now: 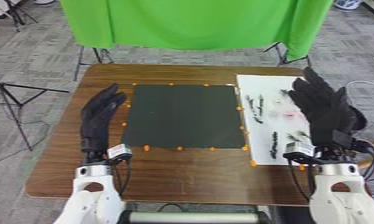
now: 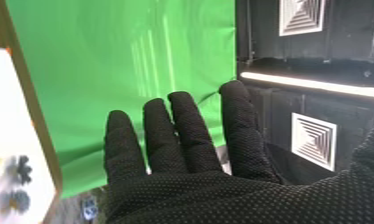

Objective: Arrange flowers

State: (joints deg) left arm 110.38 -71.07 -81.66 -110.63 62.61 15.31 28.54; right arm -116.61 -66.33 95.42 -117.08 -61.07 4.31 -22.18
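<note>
Your L hand (image 1: pixel 96 120) is just L of the dark mat (image 1: pixel 183 115), fingers relaxed, nothing in grip. Your R hand (image 1: pixel 324 110) is well R of the mat, fingers extended, holding nothing. Your flowers (image 1: pixel 288 114) w/ dark stems (image 1: pixel 274 145) lie on the white sheet (image 1: pixel 259 82) R of the mat. Orange dots run around the mat; green cloth (image 1: pixel 192 25) hangs beyond it.

From above, the head view looks forward and down; the closer right wrist view shares its green cloth (image 1: pixel 201 25) and white sheet (image 1: pixel 259 84).
</note>
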